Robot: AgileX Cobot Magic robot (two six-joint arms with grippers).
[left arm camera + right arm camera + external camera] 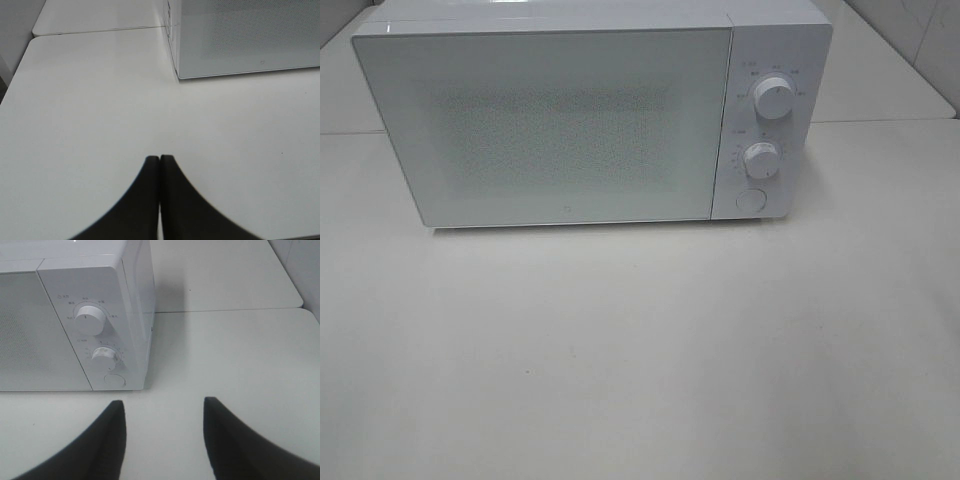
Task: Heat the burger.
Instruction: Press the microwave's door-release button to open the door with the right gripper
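The microwave is seen closed at upper centre; the left gripper is clenched tight, the right gripper spread apart.

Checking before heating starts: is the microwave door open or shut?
Shut. The microwave door lies flush beside the control panel, no gap visible.

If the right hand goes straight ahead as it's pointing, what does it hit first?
Probably the control-panel corner of the microwave: the open right hand points just past it, one finger in line with its round button. The hand's midline runs over table only. Depth is unclear.
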